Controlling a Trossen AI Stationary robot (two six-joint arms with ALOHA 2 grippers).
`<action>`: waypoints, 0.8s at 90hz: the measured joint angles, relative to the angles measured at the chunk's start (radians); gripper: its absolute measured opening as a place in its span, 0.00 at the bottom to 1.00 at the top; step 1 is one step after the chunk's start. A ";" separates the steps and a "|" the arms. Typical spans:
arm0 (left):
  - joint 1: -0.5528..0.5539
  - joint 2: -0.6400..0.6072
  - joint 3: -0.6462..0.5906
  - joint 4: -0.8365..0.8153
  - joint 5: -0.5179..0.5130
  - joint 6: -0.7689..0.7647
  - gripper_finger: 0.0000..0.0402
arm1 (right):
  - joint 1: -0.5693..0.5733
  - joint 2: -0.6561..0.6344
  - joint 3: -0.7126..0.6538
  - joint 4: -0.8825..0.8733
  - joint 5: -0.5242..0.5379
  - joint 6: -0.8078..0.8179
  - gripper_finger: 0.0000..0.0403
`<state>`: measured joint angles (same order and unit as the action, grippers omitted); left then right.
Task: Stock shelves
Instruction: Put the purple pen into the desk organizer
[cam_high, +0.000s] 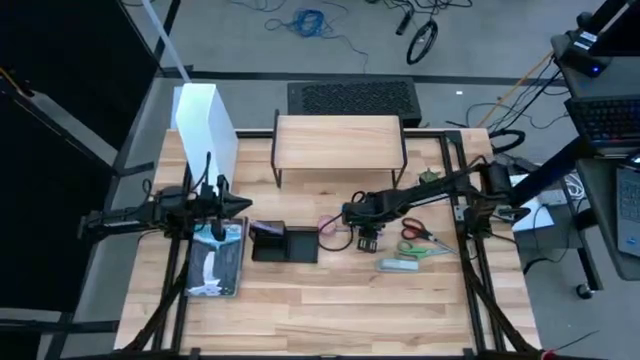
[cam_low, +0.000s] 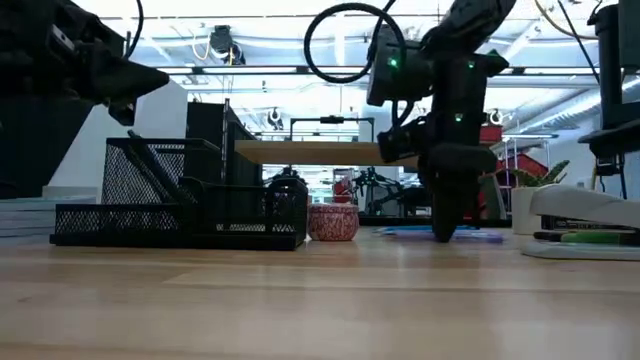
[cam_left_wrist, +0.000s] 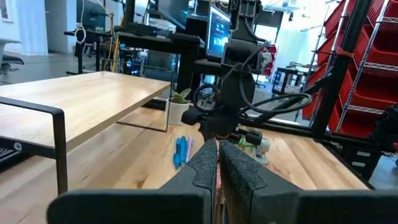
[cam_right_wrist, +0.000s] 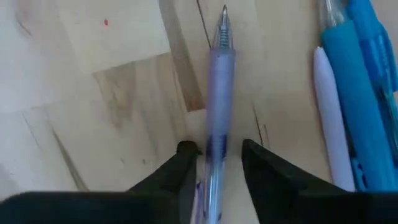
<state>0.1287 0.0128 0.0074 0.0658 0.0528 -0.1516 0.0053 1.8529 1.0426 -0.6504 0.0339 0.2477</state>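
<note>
The right gripper (cam_right_wrist: 214, 163) is down on the surface (cam_high: 330, 300) in front of the shelves (cam_high: 338, 137), its fingers partly open around a pen (cam_right_wrist: 216, 106), while the left gripper (cam_left_wrist: 217, 163) hovers closed over a notebook (cam_high: 217, 262).

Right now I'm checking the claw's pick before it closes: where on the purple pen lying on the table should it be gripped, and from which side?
Grip the purple pen across its straight barrel, back from the spring tip, coming straight down from above. It lies flat on the table, so only its two long sides are free. The right claw already straddles the barrel, open. The blue pens beside it leave little room sideways.
</note>
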 joint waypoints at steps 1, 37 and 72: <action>0.000 0.000 0.000 0.000 0.000 0.000 0.01 | 0.000 0.002 0.000 0.001 -0.005 0.000 0.16; 0.000 0.000 0.000 0.030 0.000 0.000 0.01 | 0.001 -0.077 -0.014 0.007 -0.035 0.029 0.01; 0.000 0.000 0.018 0.026 0.000 0.001 0.01 | 0.003 -0.322 -0.012 0.001 -0.026 0.055 0.00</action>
<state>0.1284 0.0128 0.0251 0.0919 0.0528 -0.1509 0.0078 1.5313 1.0307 -0.6496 0.0082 0.3025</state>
